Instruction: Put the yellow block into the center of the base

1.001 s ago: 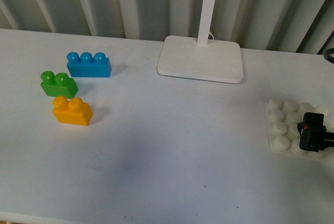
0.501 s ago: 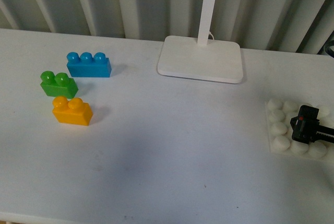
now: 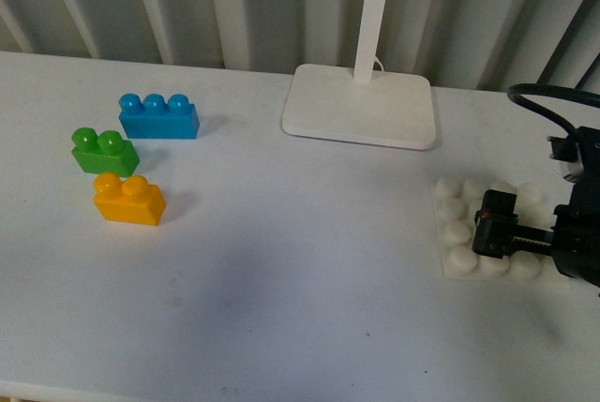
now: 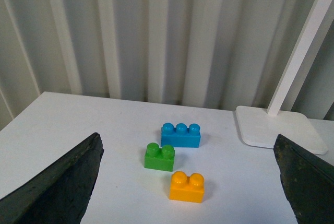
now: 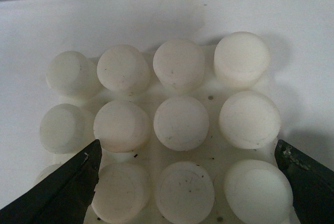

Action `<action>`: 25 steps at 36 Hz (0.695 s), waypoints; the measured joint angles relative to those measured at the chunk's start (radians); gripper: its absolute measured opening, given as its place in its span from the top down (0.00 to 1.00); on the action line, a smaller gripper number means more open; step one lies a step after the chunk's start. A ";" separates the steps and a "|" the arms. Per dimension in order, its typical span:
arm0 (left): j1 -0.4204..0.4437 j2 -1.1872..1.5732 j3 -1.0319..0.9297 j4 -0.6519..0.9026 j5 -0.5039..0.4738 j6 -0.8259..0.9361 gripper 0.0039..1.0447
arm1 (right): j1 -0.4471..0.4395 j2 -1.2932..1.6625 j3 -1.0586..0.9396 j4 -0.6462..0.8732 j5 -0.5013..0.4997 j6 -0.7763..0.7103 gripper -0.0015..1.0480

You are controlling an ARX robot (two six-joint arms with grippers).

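The base [image 3: 457, 233] has slid left with the right gripper [image 3: 494, 234], whose jaws straddle it, spread wide.

Three bricks cluster far left — the yellow block [image 3: 129, 200] nearest; the base [image 3: 492, 229] lies far right, lamp foot [image 3: 361, 105] behind.

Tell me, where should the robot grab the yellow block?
Probably by its two long flat sides, coming straight down from above. The yellow block sits upright with its two round studs on top, which give no flat hold. The green block stands just behind it, so fingers should drop in carefully there.
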 joint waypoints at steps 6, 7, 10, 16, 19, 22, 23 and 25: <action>0.000 0.000 0.000 0.000 0.000 0.000 0.06 | 0.070 0.010 0.029 -0.013 0.034 0.040 0.09; 0.000 0.000 0.000 0.000 0.000 0.000 0.06 | 0.091 0.013 0.041 -0.021 0.045 0.054 0.09; 0.000 0.000 0.000 0.000 0.000 0.000 0.06 | 0.124 0.019 0.061 -0.032 0.063 0.074 0.09; 0.000 0.000 0.000 0.000 0.000 0.000 0.06 | 0.216 0.040 0.127 -0.071 0.108 0.121 0.09; 0.000 0.000 0.000 0.000 0.000 0.000 0.06 | 0.264 0.053 0.163 -0.093 0.128 0.143 0.09; 0.000 0.000 0.000 0.000 0.000 0.000 0.06 | 0.307 0.067 0.199 -0.113 0.147 0.169 0.09; 0.000 0.000 0.000 0.000 0.000 0.000 0.06 | 0.316 0.070 0.207 -0.117 0.152 0.175 0.09; 0.000 0.000 0.000 0.000 0.000 0.000 0.06 | 0.338 0.077 0.228 -0.130 0.161 0.185 0.09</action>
